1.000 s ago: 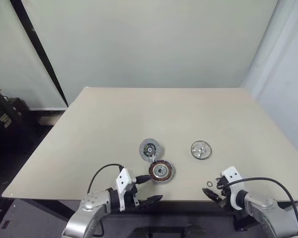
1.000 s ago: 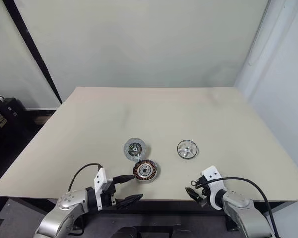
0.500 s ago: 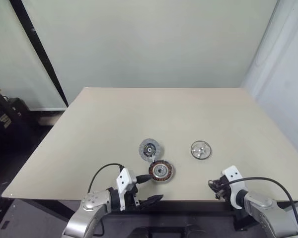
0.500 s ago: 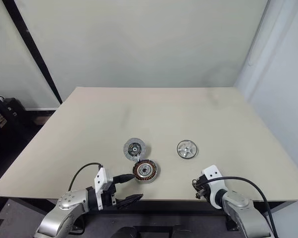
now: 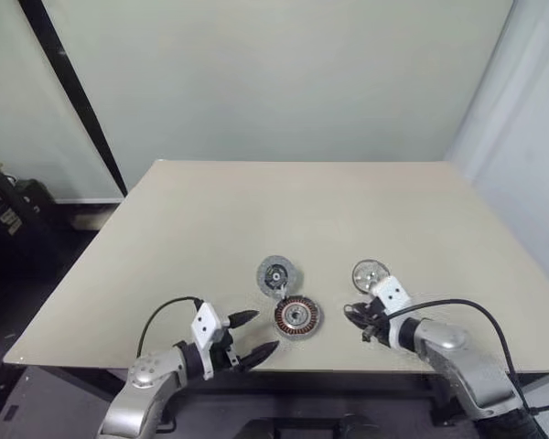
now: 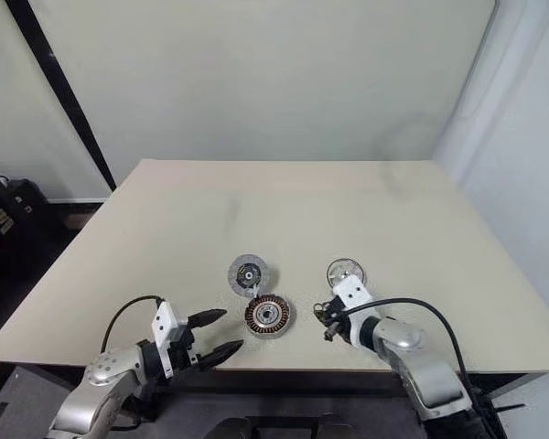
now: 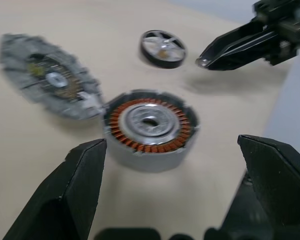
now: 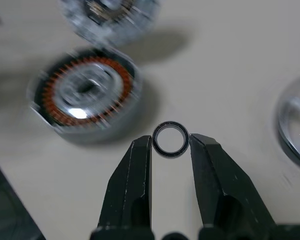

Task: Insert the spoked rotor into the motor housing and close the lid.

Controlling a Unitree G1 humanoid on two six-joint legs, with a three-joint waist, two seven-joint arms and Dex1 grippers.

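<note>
Table (image 5: 210, 210): housing (image 5: 297, 316) near front edge, lid (image 5: 278, 273) touching it behind, rotor (image 5: 370, 275) apart on right. Left gripper (image 5: 253, 335) spread wide, empty, beside housing. Right gripper (image 8: 170, 145) narrowed on small black ring (image 8: 170, 139), held above table between housing and rotor.

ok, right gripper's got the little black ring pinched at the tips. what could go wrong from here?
1. The ring is held only at the very ends of the right gripper, so it may pop out.
2. The right gripper is nearing the copper-wound motor housing while the left gripper waits open beside it; they could crowd each other.
</note>
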